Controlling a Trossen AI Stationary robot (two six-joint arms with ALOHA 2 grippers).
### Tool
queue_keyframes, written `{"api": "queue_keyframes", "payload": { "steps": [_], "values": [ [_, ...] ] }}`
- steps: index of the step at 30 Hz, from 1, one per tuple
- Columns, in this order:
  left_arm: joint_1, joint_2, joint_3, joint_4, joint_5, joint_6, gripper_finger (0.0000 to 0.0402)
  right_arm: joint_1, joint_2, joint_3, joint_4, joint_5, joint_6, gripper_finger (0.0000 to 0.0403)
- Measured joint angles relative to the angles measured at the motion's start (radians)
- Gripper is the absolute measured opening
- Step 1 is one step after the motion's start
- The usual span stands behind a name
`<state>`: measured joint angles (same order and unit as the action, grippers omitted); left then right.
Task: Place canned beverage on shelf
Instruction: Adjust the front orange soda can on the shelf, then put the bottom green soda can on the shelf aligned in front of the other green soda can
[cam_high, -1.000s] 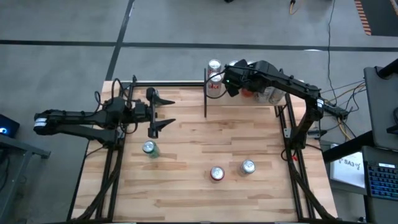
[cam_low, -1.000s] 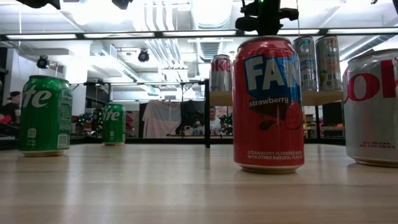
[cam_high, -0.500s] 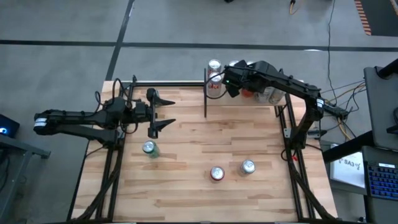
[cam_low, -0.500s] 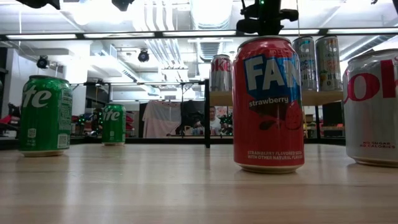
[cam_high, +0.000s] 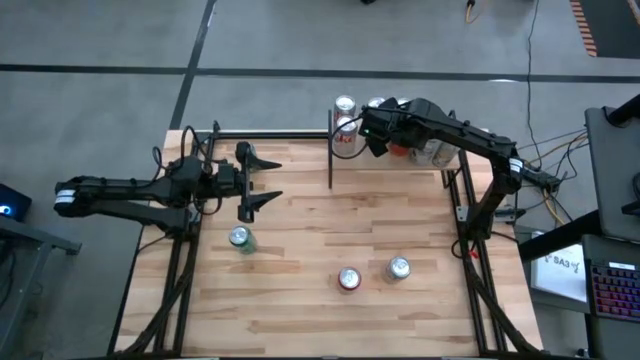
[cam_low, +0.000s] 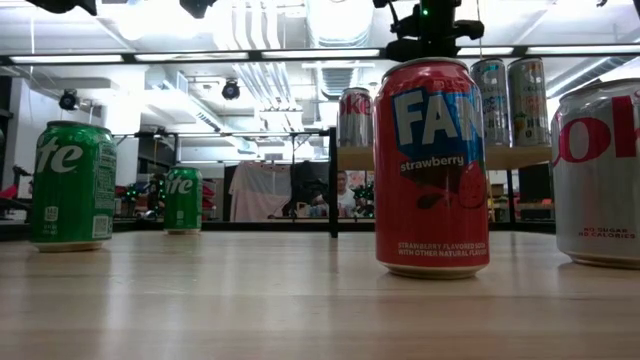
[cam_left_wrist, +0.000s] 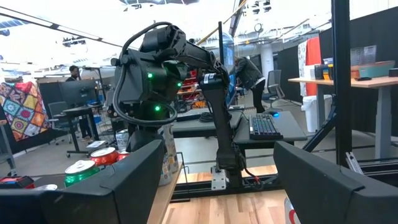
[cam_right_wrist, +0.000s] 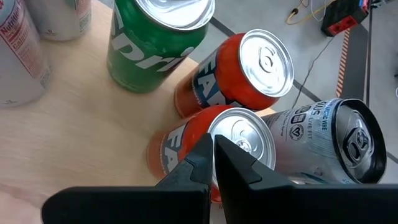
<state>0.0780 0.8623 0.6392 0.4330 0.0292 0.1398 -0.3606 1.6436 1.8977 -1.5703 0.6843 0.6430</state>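
The shelf (cam_right_wrist: 74, 137), a light wood board with black posts, stands at the table's far right and holds several cans: a green one (cam_right_wrist: 158, 43), two orange ones (cam_right_wrist: 245, 68), a white one (cam_right_wrist: 323, 137). My right gripper (cam_right_wrist: 212, 157) hangs shut just above the nearer orange can (cam_right_wrist: 186, 146) with nothing between its fingers. On the table stand a green can (cam_high: 240, 238), a red Fanta can (cam_high: 349, 279) and a silver can (cam_high: 398, 268). My left gripper (cam_high: 262, 178) waits open above the table's far left.
The shelf's black posts (cam_high: 330, 150) rise at the far edge. In the low view the red Fanta can (cam_low: 430, 165) and a silver can (cam_low: 600, 170) stand close to the near edge. Bare tabletop (cam_high: 320, 220) lies between the arms.
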Motion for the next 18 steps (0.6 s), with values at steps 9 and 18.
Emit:
{"api": "queue_keyframes", "payload": {
  "steps": [9,18],
  "values": [
    [0.0,0.0,0.0,0.0,0.0,0.002,0.0291,0.001,-0.007,0.0,-0.001,-0.053,0.007,0.0009],
    [0.0,0.0,0.0,0.0,0.0,0.008,0.0291,0.007,-0.063,0.012,-0.002,-0.029,0.021,0.0009]
  ]
}}
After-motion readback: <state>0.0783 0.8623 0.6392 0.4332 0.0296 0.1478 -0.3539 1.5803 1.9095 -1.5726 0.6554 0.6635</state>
